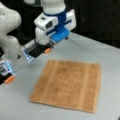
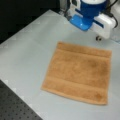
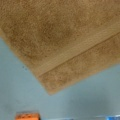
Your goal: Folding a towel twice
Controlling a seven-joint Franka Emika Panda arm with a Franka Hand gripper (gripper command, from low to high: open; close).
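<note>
A tan towel [image 1: 68,85] lies flat and unfolded at the centre of the grey bench [image 1: 107,55]. The tool [image 1: 37,50] hovers just off its 11 o'clock corner, holding nothing; its opening cannot be told. The towel looks light, soft and limp, and is likely best pinched at a corner or edge.

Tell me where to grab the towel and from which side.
Judging by its pose, take a corner. The towel lies flat and unfolded on the table, so only the edges offer a pinch. The corner in the wrist view is nearest the gripper, which is above the table beside it; come down from above there.
</note>
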